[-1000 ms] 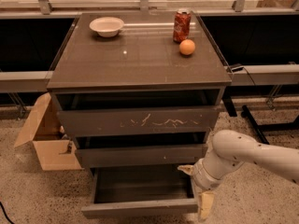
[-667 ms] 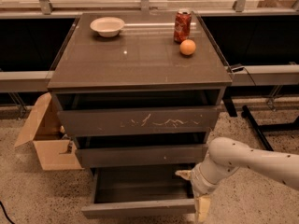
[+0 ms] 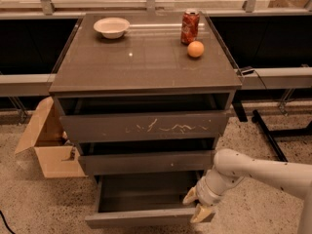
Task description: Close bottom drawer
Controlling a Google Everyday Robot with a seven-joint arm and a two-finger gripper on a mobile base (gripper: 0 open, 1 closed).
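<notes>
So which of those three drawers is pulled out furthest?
The bottom drawer, its inside showing; the two above barely stick out. The gripper sits at its right corner.

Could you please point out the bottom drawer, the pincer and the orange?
bottom drawer (image 3: 141,220), camera view, middle of its front panel.
pincer (image 3: 196,204), camera view, between its fingertips, at the drawer's front right corner.
orange (image 3: 195,48), camera view, its centre.

Reaches in low from the right with the white arm (image 3: 265,169); holds the gripper (image 3: 195,204) pointing down, fingers parted.
</notes>
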